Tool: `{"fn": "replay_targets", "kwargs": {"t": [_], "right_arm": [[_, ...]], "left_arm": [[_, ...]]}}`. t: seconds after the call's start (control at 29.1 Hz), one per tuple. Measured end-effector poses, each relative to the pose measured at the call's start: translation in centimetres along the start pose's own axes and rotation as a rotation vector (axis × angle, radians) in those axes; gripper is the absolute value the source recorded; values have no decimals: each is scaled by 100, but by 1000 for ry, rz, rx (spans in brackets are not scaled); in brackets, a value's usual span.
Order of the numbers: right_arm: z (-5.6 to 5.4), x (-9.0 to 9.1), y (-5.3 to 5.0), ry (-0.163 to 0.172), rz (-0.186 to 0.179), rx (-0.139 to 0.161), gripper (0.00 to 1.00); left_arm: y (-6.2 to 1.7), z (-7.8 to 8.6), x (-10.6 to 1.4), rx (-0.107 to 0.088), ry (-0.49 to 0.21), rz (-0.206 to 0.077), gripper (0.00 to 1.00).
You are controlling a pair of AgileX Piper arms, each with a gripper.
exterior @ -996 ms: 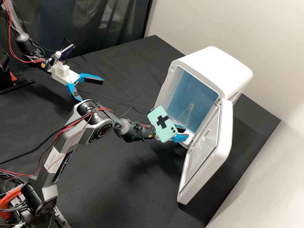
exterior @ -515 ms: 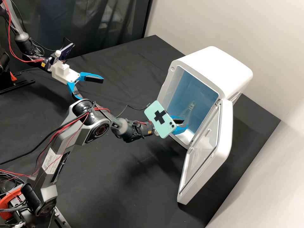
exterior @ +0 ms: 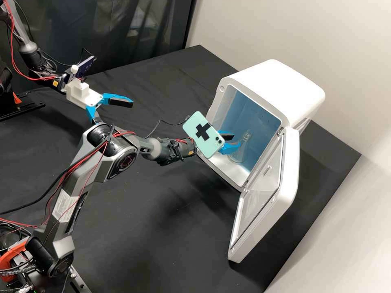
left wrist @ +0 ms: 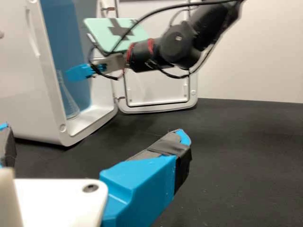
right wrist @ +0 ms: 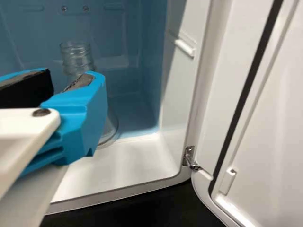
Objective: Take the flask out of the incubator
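Note:
A clear glass flask stands upright on the floor of the white incubator, whose inside is blue and whose door hangs open. My right gripper is inside the opening, open, just in front of the flask with its fingers not touching it. In the right wrist view the flask neck rises just beyond my own right gripper. My left gripper hangs open and empty above the bench at the far left. The left wrist view shows the flask behind the incubator's front rim.
The open door stands close beside my right gripper, hinged at the incubator's near corner. A mint-green phone is mounted on the right wrist. The black bench has free room in front of the incubator. Red cables trail along the arms.
My right arm has risen and pushed forward, carrying its gripper from the incubator's lower front lip into the chamber up to the flask. The left arm has barely moved.

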Motion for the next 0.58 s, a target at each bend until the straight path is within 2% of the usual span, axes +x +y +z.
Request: {"fn": "replay_targets", "kwargs": {"t": [0.17, 0.31, 0.34, 0.58], "right_arm": [[-14, 30, 42, -20, 25, 8, 100], [-40, 92, 49, -22, 37, -25, 100], [-36, 122, 35, -32, 39, -32, 100], [-49, 233, -50, -73, 33, -47, 100]], "left_arm": [[-9, 46, 14, 1, -21, -5, 100], [-15, 53, 18, 1, -25, -7, 100], [-15, 53, 18, 1, -25, -7, 100], [-24, 50, 20, -1, -24, -11, 100]]}}
